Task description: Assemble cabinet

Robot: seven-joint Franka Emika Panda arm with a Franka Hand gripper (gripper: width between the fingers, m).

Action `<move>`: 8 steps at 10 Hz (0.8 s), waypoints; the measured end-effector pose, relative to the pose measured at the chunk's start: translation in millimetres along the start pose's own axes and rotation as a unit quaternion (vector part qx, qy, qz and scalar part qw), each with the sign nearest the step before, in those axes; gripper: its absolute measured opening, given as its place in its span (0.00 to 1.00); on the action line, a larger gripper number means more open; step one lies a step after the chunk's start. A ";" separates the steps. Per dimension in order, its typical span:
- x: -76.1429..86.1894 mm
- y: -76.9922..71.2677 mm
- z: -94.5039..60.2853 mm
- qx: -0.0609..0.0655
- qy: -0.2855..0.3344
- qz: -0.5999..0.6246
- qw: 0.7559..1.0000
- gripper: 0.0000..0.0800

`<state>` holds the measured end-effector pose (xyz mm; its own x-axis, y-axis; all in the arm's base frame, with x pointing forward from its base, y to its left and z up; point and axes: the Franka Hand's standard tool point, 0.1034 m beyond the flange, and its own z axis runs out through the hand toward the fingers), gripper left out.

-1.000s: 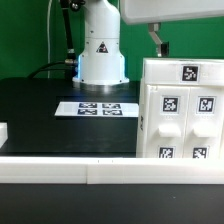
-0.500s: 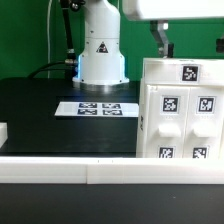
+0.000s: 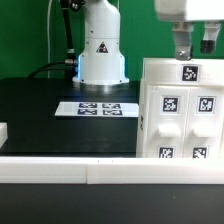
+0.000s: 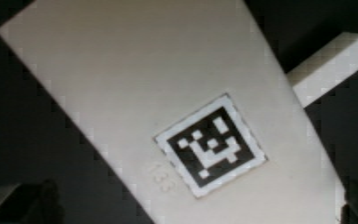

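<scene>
Above the cabinet (image 3: 182,110), beside the marker board (image 3: 96,108), the hand (image 3: 195,45) hangs open.

White arm base (image 3: 101,50) standing upright at about 11 o'clock in the exterior view, wrist and gripper (image 3: 194,45) hanging down from 1 o'clock, two fingers (image 3: 182,44) pointing straight down with a clear gap between them, nothing held.

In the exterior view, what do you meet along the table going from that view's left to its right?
Small white block at the edge → marker board → cabinet, with the gripper above it.
</scene>
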<state>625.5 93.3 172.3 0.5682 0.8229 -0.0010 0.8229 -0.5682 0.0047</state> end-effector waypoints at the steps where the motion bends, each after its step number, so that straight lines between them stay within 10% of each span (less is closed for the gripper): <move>1: 1.1 -1.3 1.1 -0.003 0.002 -0.019 1.000 1.00; 8: -19.4 6.5 14.3 -0.007 -0.021 -0.265 0.964 1.00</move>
<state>619.9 73.6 158.0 0.0681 0.9966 -0.0469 0.9977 -0.0679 0.0070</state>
